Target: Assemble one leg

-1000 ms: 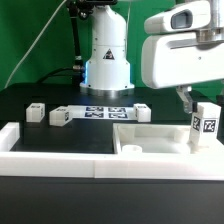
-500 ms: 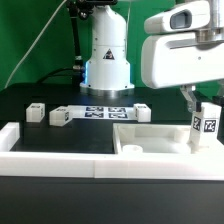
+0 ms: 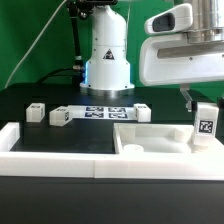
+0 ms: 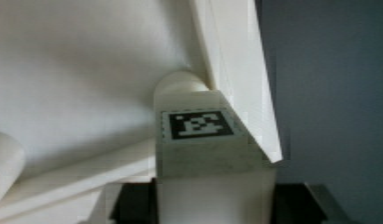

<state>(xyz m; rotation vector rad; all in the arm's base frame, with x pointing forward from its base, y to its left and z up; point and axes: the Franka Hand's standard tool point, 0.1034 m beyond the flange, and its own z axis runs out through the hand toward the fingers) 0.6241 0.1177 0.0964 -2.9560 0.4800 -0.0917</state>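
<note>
Bench strip toward the exterior view's left edge carries a small white tagged block (image 3: 37,112) with a second one (image 3: 60,116) beside it. The marker board (image 3: 105,111) lies flat mid-bench near the back edge, in front of the robot base (image 3: 108,55). White slab (image 3: 150,136) with round holes sits toward the front corner on the exterior view's right. The leg (image 3: 204,126) is a short white rectangular post with a black-and-white square tag on the side facing the exterior view. Its long axis is vertical, upright, with the lower end down on the slab beside the slab's outer edge; seating can't be told. Gripper (image 3: 197,103) is above it, fingers clamped on the leg's top end, dark pads (image 4: 126,203) flanking it in the wrist view.
</note>
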